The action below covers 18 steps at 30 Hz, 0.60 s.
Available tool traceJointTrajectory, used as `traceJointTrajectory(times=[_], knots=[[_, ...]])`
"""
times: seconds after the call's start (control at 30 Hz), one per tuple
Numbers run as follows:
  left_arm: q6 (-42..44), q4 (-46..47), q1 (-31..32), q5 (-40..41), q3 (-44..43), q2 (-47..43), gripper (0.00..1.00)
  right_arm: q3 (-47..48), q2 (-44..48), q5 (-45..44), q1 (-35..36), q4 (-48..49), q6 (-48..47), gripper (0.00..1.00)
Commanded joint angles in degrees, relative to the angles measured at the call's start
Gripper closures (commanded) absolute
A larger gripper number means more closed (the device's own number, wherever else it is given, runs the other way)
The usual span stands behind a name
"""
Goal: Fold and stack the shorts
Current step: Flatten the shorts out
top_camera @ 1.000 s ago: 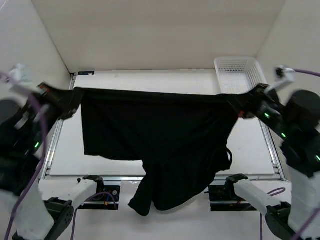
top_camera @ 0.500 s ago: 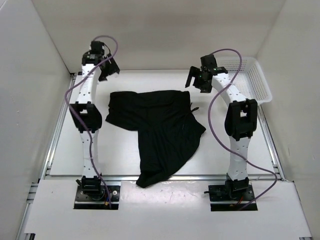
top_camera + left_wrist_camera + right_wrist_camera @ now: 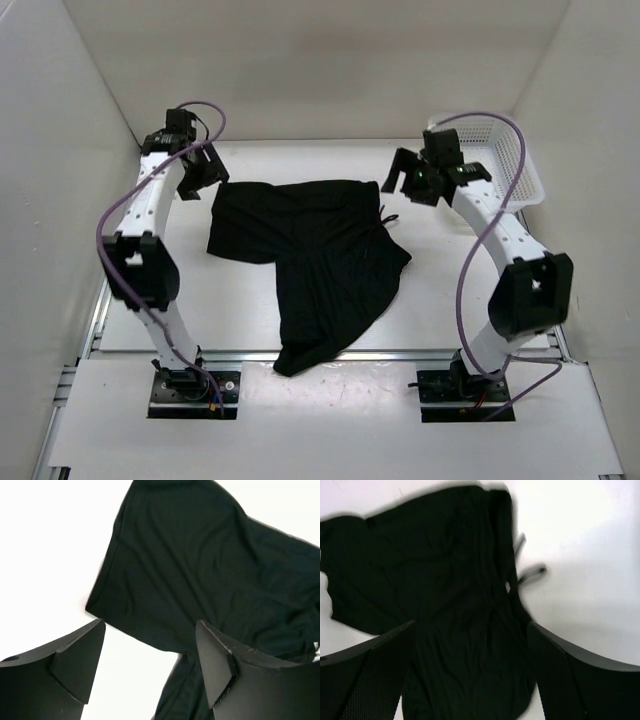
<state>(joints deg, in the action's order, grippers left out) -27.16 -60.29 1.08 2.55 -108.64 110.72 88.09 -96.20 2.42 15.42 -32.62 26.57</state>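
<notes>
Black shorts [image 3: 310,250] lying loose on the white counter [image 3: 240,300], roughly midway between the two arms. Spread widest along the far side, one corner toward each gripper; narrowing on the near side into a rumpled leg that reaches the counter's near edge. Wrinkled and partly doubled over itself, not folded square. Thin black drawstring [image 3: 386,218] poking out on the right side onto bare counter, seen as a small blurred loop in the right wrist view [image 3: 532,573]. Clamped by nothing.

Left gripper [image 3: 200,172] just beside the far-left corner of the shorts, jaws well apart and empty. From the left wrist view [image 3: 150,625], both dark fingers [image 3: 75,665] spread wide, with a hem corner of the fabric [image 3: 200,570] and bare counter showing between them, below. Not touching the cloth.

Right gripper [image 3: 405,180] off the far-right corner, near the drawstring, jaws likewise wide apart with nothing in them. From the right wrist view [image 3: 470,625], wide-set fingers [image 3: 365,680] framing the dark, blurred fabric [image 3: 445,590] underneath.

White mesh basket [image 3: 490,145] at the far-right corner of the counter, behind the right arm, apart from the shorts. Purple cables looping along both arms. Plain pale walls on three sides.
</notes>
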Motion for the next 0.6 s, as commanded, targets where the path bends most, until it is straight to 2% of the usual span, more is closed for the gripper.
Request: traceJointTrajectory(times=[0.0,0.03,0.13,0.2,0.27,0.3,0.4,0.57], knots=[[-1.31,2.35,2.16,0.45,13.91,-9.45,0.17,-10.46,5.84,0.14,-0.21,0.54,1.11,0.12],[-1.93,3.59,2.17,-1.82,17.37,-11.03,0.17,-15.88,8.11,-0.39,-0.21,1.24,1.12,0.16],[-3.69,6.93,2.7,-5.07,27.93,-13.68,0.17,-23.29,9.54,0.13,-0.82,1.77,2.61,0.29],[-4.56,7.65,2.7,-5.8,32.59,-13.69,0.17,-25.42,9.54,0.92,-1.36,2.29,4.1,0.3],[-5.27,10.36,2.7,-7.47,34.37,-12.46,0.18,-27.17,8.59,1.53,-2.76,2.3,4.89,0.24],[-6.23,10.98,2.7,-7.47,34.37,-10.63,0.18,-27.19,7.1,2.5,-3.72,2.82,4.9,0.17],[-6.86,11.51,2.7,-5.62,30.79,-4.84,0.18,-27.8,3.76,3.64,-5.22,3.88,5.42,0.17],[-7.38,11.51,2.7,-6.75,24.28,3.79,0.21,-27.8,-0.65,4.79,-5.22,5.2,5.95,0.25]])
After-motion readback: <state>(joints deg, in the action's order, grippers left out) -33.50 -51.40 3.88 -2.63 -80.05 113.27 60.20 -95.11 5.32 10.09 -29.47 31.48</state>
